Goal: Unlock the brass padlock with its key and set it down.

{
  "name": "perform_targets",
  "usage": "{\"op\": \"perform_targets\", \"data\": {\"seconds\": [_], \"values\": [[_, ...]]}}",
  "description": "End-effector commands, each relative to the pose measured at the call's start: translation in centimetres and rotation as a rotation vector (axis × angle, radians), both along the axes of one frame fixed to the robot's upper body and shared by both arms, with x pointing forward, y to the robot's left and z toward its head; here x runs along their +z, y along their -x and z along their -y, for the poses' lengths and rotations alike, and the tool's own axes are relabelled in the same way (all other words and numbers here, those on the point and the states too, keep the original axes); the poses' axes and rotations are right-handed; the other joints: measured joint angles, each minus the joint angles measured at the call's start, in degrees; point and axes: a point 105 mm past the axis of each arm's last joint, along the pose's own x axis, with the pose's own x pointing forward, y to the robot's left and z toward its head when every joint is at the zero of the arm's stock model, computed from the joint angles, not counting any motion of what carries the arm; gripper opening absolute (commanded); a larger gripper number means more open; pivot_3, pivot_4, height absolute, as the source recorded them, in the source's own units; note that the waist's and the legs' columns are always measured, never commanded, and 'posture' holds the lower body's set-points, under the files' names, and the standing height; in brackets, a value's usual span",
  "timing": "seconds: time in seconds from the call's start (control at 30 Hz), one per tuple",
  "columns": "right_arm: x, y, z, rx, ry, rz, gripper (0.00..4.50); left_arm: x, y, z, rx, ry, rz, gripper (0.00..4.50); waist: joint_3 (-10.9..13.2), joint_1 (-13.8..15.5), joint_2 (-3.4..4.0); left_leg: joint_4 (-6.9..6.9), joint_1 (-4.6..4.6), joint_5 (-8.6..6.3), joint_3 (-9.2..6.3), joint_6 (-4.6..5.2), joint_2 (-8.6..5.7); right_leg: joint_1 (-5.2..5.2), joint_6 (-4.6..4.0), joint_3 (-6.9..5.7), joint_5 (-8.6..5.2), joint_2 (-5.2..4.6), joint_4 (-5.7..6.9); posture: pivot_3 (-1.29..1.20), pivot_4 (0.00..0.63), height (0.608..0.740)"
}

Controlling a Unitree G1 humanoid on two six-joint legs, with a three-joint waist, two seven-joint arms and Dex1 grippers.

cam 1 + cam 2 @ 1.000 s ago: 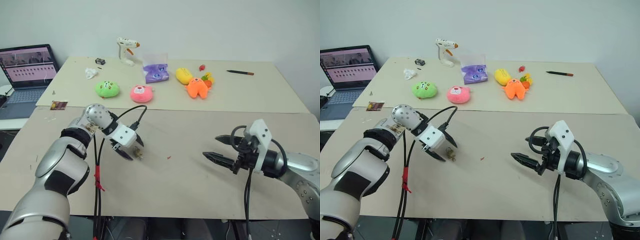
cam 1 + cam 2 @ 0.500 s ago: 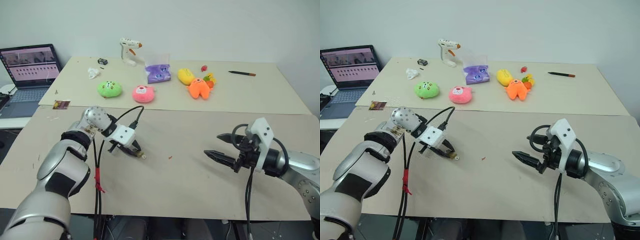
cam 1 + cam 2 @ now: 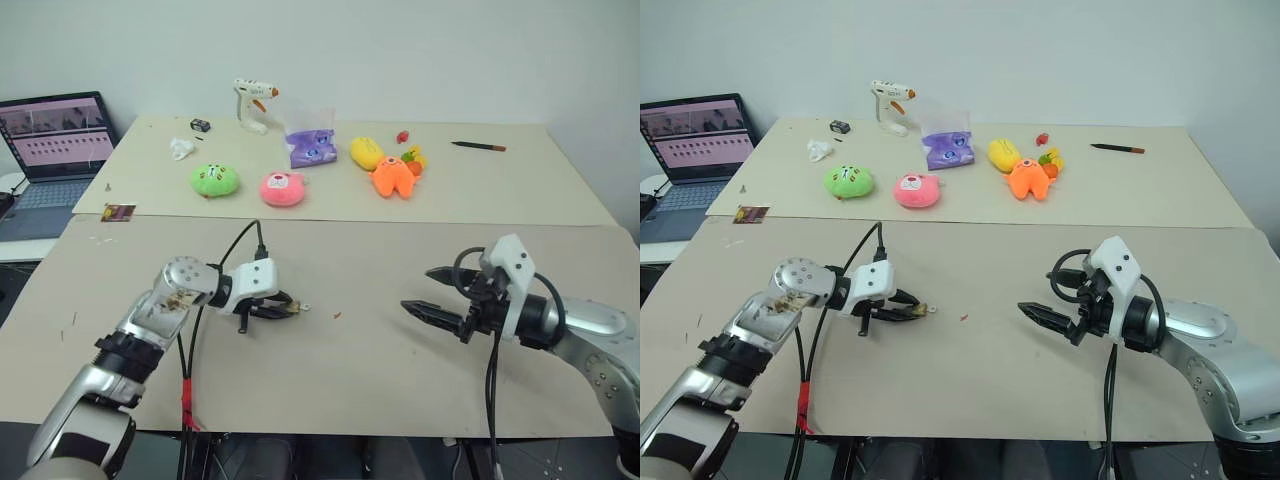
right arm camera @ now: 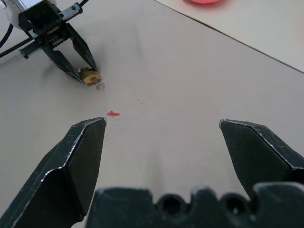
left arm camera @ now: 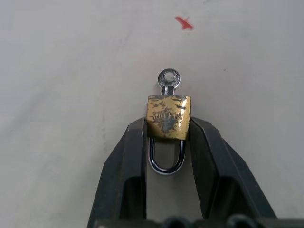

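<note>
The brass padlock (image 5: 168,117) is clamped by its sides in the left gripper (image 5: 167,130), low over the surface (image 3: 350,380), so the key (image 5: 168,80) in its keyhole is presented toward three o'clock, where the right gripper (image 3: 424,292) is held spread wide.

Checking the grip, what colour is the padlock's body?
Brass-gold, mottled with dark wear; the padlock shows best in the left wrist view.
</note>
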Motion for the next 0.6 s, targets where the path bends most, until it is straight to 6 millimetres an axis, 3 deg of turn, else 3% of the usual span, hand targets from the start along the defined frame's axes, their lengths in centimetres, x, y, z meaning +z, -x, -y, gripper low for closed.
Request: {"op": "perform_targets", "data": {"seconds": [0.03,0.2,0.27,0.4,0.6], "values": [[1.1,-0.2,-0.4,0.023,-0.005,0.063,4.5,0.4,-0.3,-1.1,0.194,-0.006,0.049,0.79,0.0,0.03,0.0,-0.01,0.0,0.0,0.0,-0.01,0.0,-0.01,0.0,0.0,0.0,0.0,0.0,0.0,0.15,0.74],[1.1,-0.4,-0.7,0.035,-0.009,0.065,4.5,-0.6,0.6,-0.9,0.308,0.048,-0.036,0.79,0.0,0.09,0.0,-0.1,0.13,0.05,0.0,-0.09,0.02,0.04,0.0,0.0,0.0,0.01,0.02,0.0,0.15,0.74],[1.1,-0.4,-0.7,0.036,-0.008,0.065,4.5,-0.7,0.6,-0.9,0.321,0.052,-0.045,1.82,0.0,0.06,0.0,-0.1,0.17,0.06,0.0,-0.1,0.03,0.06,0.01,0.0,-0.01,0.02,0.02,0.0,0.15,0.74],[1.0,-0.5,-0.6,0.035,-0.003,0.067,4.5,0.0,0.1,-0.9,0.322,0.068,-0.047,2.89,0.0,-0.03,0.0,-0.21,0.32,0.06,0.0,-0.11,0.02,0.17,0.0,0.01,-0.01,0.02,-0.02,0.0,0.15,0.74],[0.9,-0.4,-0.5,0.03,-0.004,0.068,4.5,2.1,-1.2,-0.4,0.313,0.169,-0.058,2.89,0.01,0.21,-0.01,-0.43,0.33,0.08,0.0,-0.16,0.02,0.1,-0.02,0.01,0.0,0.02,-0.08,0.0,0.15,0.74]]}}
